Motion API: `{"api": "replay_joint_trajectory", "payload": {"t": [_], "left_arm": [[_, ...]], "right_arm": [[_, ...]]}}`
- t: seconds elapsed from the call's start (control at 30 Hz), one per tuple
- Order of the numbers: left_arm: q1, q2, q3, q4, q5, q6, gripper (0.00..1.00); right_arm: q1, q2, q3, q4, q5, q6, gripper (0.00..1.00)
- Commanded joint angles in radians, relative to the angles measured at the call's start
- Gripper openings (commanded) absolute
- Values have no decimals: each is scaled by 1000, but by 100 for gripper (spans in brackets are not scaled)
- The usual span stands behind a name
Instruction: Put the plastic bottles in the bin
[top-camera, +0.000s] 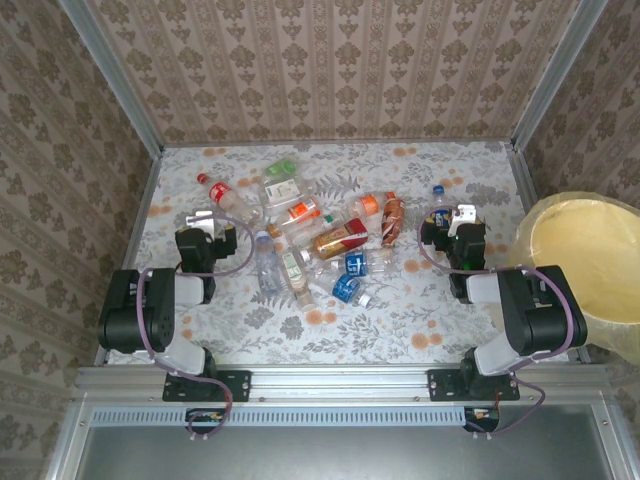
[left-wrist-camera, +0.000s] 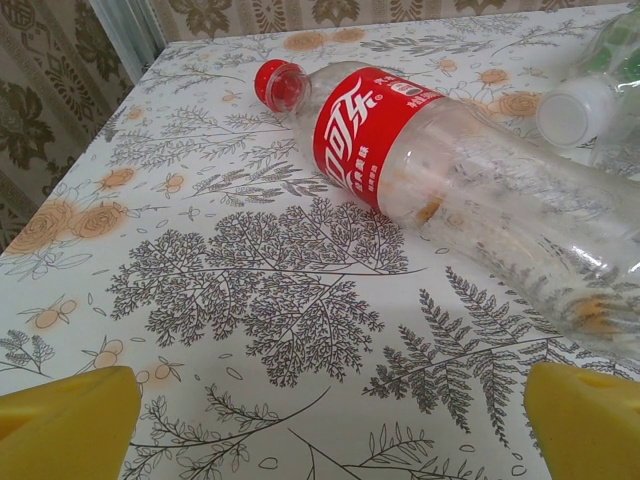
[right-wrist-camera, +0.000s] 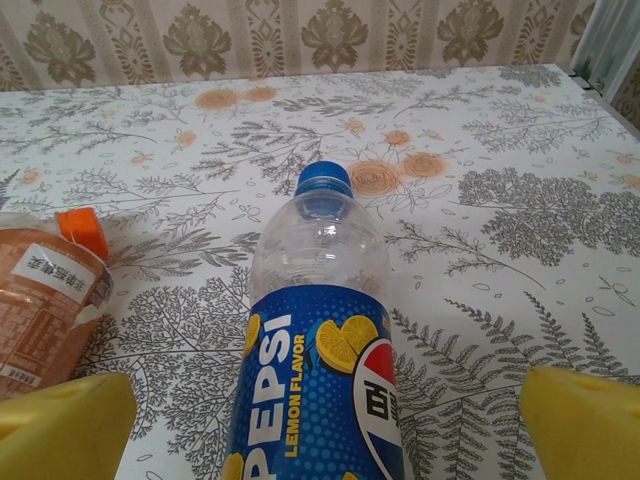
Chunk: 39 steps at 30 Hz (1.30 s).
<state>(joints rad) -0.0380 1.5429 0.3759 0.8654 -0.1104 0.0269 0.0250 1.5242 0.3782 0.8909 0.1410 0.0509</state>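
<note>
Pepsi lemon bottle (right-wrist-camera: 318, 300): lying on the table (right-wrist-camera: 480, 200) between the right gripper's (top-camera: 452, 228) spread fingers, long axis pointing straight away, blue cap farthest. Bin (top-camera: 580, 202) sitting to that arm's right. Left gripper (left-wrist-camera: 325, 420), also spread, is facing a Coca-Cola bottle (left-wrist-camera: 420, 160).

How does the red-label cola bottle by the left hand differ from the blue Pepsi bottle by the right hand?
The cola bottle has a red label and a red cap; the Pepsi bottle has a blue label and a blue cap. The cola bottle lies slantwise ahead of the open left hand, while the Pepsi bottle runs lengthwise into the open right hand, cap pointing away. Both are clear plastic and capped.
</note>
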Motion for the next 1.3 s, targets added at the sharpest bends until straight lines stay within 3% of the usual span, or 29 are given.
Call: {"api": "replay_joint_trajectory", "payload": {"t": [0.0,0.17,0.33,0.57,0.93,1.13,1.27], "left_arm": [[-1,-51,11,-7,16,23,100],[-3,-190,41,-180,-37,1,100],[-3,-283,43,-265,-141,-62,100],[13,-393,57,-387,-149,-208,100],[47,-414,176,-634,-96,-384,100],[58,-413,195,-670,-88,-422,100],[65,-429,186,-672,-83,-433,100]], "right_arm": [[4,-74,-1,-27,-44,-25,100],[4,-267,113,-390,-61,-3,100],[4,-277,222,-657,-16,58,100],[4,-102,417,-1008,4,130,100],[6,236,765,-1310,43,182,95],[6,426,972,-1422,131,218,93],[6,517,1075,-1492,117,222,85]]}}
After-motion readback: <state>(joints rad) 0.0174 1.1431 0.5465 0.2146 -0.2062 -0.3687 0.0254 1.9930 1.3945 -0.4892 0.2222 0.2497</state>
